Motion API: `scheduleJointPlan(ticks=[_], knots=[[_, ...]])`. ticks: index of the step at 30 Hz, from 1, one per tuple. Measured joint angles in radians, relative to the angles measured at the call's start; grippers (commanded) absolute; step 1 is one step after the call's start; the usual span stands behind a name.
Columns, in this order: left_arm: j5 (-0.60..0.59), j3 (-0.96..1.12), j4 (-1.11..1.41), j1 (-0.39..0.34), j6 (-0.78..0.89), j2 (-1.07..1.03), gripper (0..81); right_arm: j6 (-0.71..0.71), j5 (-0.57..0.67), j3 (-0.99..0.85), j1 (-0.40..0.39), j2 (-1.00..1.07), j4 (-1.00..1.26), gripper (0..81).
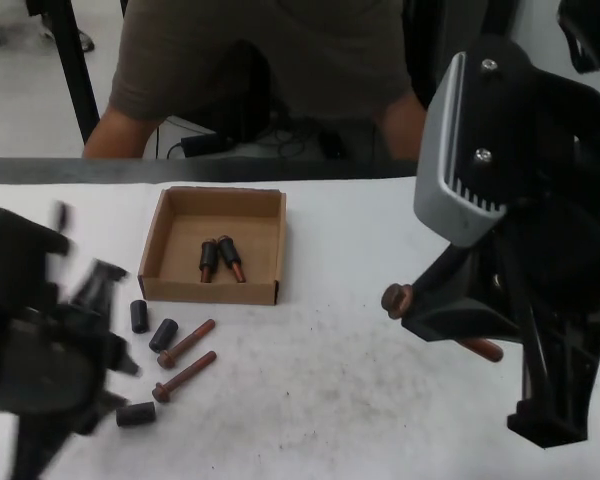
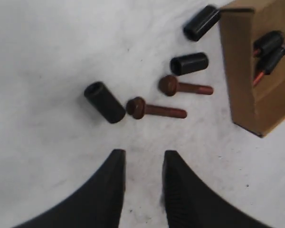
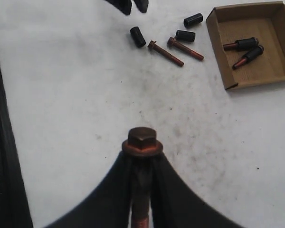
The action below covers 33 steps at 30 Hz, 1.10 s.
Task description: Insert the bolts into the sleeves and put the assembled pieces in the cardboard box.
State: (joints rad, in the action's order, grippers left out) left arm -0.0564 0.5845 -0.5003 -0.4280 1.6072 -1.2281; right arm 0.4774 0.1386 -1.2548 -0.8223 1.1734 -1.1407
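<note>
The right hand (image 3: 141, 160) pinches a bolt (image 3: 142, 141) by its shank, likely for sleeving; the empty, slightly parted left hand (image 2: 143, 159) hovers near a sleeve (image 2: 104, 101) by the cardboard box (image 1: 208, 291).

so the bolt (image 3: 141, 141) looks like coppery metal, dull sheen, not shiny. sleeves (image 2: 104, 102) are matt black, plastic or rubber maybe. cardboard box (image 1: 210, 292) is plain rough brown card. table (image 3: 61, 95) is matt white, scuffed with dark specks.
</note>
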Motion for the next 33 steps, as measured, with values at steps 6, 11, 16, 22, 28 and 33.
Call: scheduleJointPlan(ticks=[6,11,16,22,28,33], knots=[[0.069,0.000,0.005,-0.097,0.199,-0.096,26.6,0.000,-0.005,0.002,0.000,0.000,-0.027,0.2],[0.148,0.002,0.005,-0.102,0.239,-0.095,26.6,0.000,0.002,0.002,0.000,0.000,-0.027,0.2],[0.202,0.004,0.007,-0.097,0.261,-0.095,26.6,0.000,0.015,0.002,0.000,0.000,-0.027,0.2],[0.235,0.007,0.007,-0.067,0.274,-0.095,26.6,0.000,0.017,0.002,0.000,0.000,-0.027,0.2],[0.234,0.011,0.016,-0.061,0.294,-0.124,26.6,0.009,0.017,0.002,0.000,0.000,-0.027,0.2],[0.234,0.010,0.059,-0.061,0.316,-0.153,26.6,0.015,0.017,0.002,0.000,0.000,-0.027,0.2]])
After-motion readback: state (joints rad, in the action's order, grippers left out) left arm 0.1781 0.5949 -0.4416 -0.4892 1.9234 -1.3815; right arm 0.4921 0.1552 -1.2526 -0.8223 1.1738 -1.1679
